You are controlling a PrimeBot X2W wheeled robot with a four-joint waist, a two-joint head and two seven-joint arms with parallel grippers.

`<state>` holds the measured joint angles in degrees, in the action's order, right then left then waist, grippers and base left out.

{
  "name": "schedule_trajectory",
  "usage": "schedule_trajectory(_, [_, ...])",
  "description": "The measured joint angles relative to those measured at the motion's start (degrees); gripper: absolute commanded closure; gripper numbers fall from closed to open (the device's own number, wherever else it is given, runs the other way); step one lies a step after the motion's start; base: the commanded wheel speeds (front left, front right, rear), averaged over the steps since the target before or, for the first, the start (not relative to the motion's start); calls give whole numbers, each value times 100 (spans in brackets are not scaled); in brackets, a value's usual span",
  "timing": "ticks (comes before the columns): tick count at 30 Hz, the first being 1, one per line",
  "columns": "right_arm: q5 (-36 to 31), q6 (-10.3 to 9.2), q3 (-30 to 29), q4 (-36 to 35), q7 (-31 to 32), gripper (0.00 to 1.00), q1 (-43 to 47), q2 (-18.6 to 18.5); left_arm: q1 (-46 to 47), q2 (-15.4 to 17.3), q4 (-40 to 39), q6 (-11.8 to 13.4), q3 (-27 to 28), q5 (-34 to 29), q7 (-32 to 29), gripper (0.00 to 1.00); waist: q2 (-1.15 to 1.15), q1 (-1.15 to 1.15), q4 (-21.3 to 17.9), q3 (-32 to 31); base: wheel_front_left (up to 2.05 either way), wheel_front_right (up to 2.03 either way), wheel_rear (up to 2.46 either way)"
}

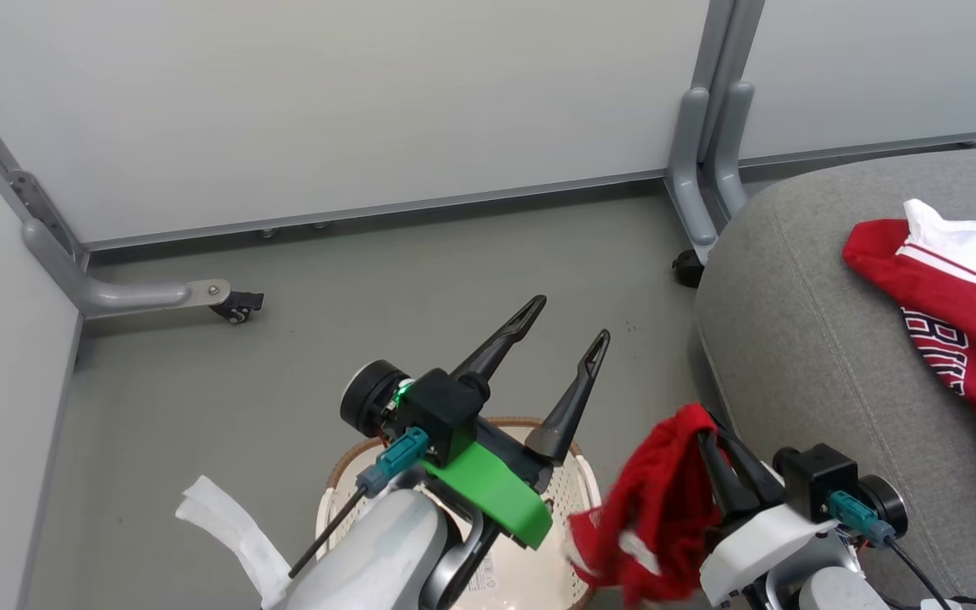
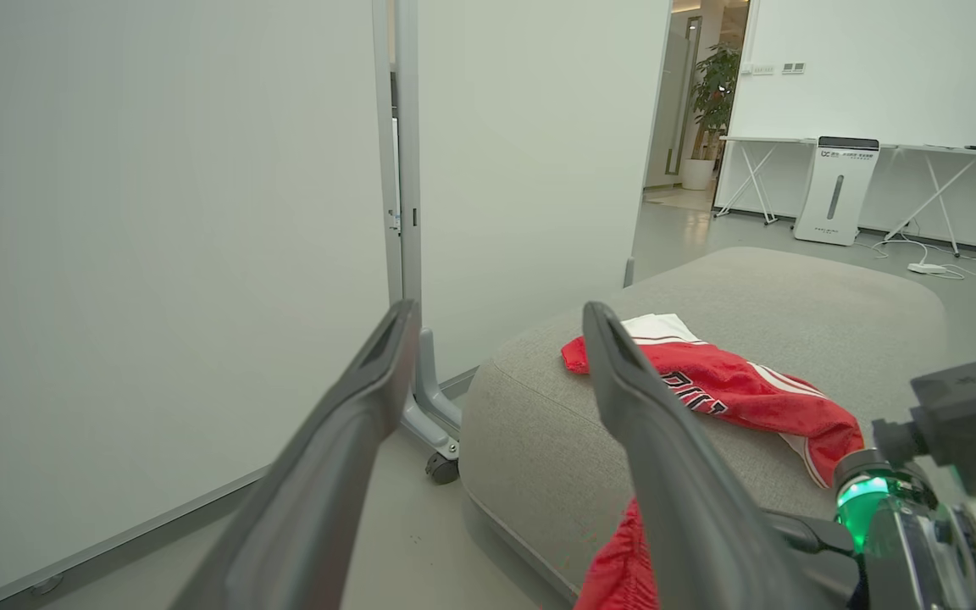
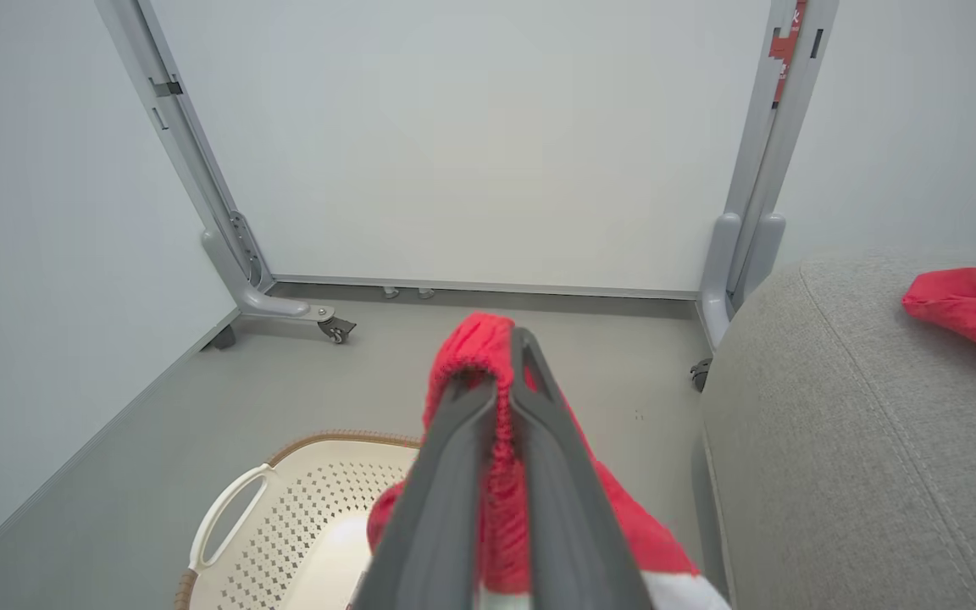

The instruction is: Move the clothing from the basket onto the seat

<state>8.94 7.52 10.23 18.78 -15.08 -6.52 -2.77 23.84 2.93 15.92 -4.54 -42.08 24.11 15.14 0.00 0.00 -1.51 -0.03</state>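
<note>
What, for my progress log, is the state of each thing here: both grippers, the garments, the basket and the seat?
left gripper: open, holding nothing, above the basket.
right gripper: shut on the hanging garment.
hanging garment: pinched and dangling beside the seat, not yet on it.
lettered garment: lying crumpled on the seat.
basket: upright on the floor, visible inside bare.
seat: bears one garment.

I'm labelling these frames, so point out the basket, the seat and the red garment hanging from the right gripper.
basket [image 3: 310, 517], right wrist view, perforated side wall.
seat [image 1: 810, 339], head view, bare grey fabric near its corner.
garment [image 1: 666, 500], head view, bunched red cloth.
</note>
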Motion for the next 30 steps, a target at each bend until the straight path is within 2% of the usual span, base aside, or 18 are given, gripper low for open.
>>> schedule_trajectory(14, [125, 0, -133, -248, 0, 100, -8, -1, -161, 16, 9, -9, 226, -126, 0, 0, 0, 0, -111, 73, 0, 0, 0])
schedule_trajectory(25, [417, 0, -67, -1202, 0, 100, -232, 0, -723, 256, -93, 57, 829, -524, 3, 0, 0, 0, -395, 346, 0, 0, 0])
schedule_trajectory(30, [571, 0, -189, -1685, 1, 100, -264, -1, -990, 370, -304, -78, 1009, -766, 3, 0, 0, 0, -635, 504, 0, 0, 0])
